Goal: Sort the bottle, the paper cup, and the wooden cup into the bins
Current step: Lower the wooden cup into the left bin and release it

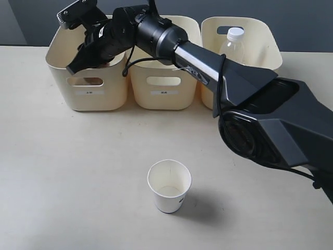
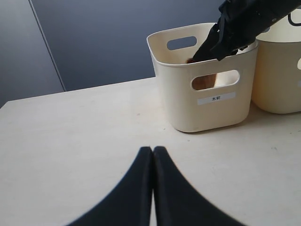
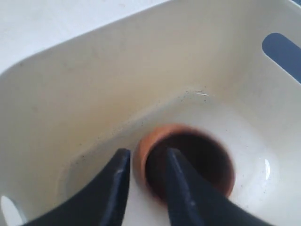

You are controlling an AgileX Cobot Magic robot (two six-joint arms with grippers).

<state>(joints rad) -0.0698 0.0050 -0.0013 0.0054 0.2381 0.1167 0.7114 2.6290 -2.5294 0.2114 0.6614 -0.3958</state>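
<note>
A tan table (image 1: 62, 172) stands by a dark wall (image 1: 307, 21). The wooden cup (image 3: 188, 160) sits in the left bin (image 1: 93, 99) at the table's far edge. The right gripper (image 3: 146, 153) has its fingers a little apart around the cup's rim. The left gripper (image 2: 153, 188) is pressed together. Next, I think: lift out and fetch the paper cup (image 1: 169, 186) near the front edge.

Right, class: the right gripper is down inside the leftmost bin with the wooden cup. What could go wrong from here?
1. The right gripper straddles the rim of the wooden cup, one finger inside; lifting out could snag and tip it.
2. Its arm hangs over the leftmost bin, so withdrawing may nudge that bin.
3. The paper cup stands upright on open table; a clumsy approach could topple it.
</note>
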